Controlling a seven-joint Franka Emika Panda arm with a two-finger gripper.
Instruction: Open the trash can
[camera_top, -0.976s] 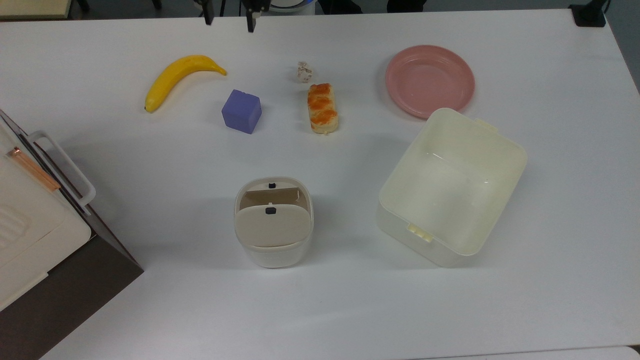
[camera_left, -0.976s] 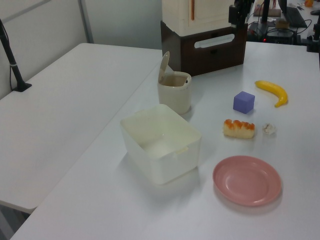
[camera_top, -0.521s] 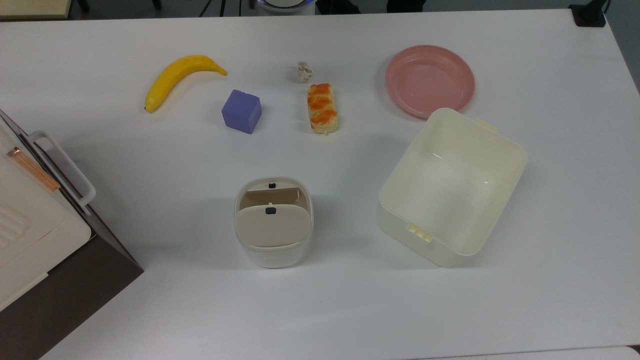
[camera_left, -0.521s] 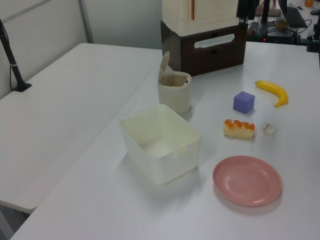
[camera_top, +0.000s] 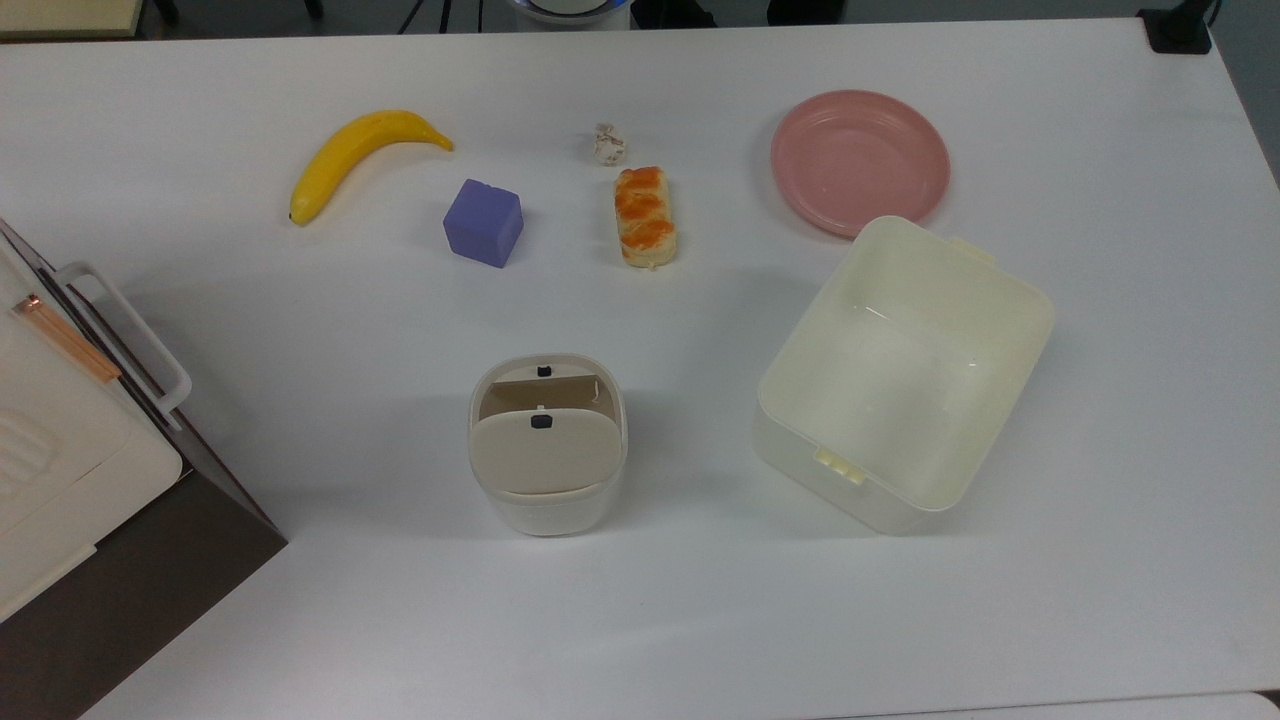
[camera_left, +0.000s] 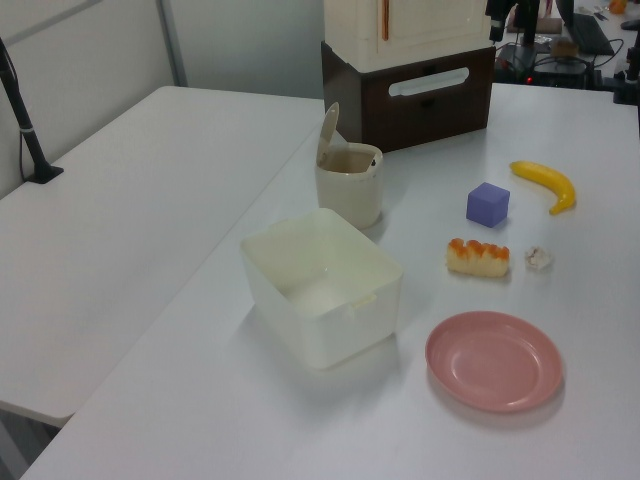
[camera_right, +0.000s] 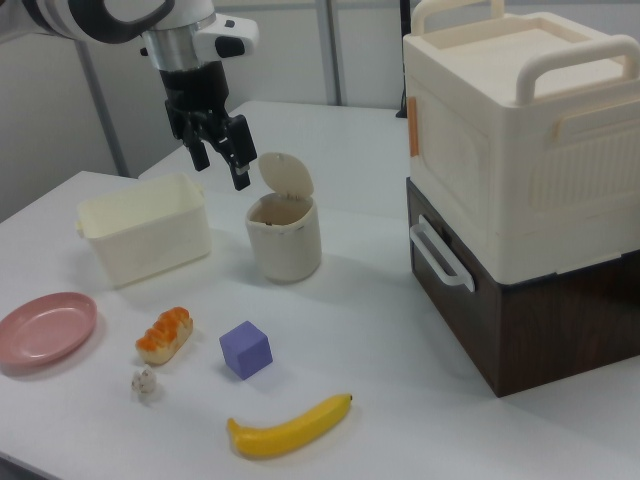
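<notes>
— The tool (camera_right: 220, 155) hangs in the air, fingers spread and empty, just beside the raised lid (camera_right: 286, 180) in the right view.

— And the trash can (camera_top: 547, 445)?

— Mid-desk (camera_top: 700, 600), upright, long axis vertical. Lid tipped up on its hinge, mouth facing the purple cube (camera_top: 484, 222) in the top view.

— Risk?

— I'd say a careless swing could knock that lid shut or topple the can.
</notes>
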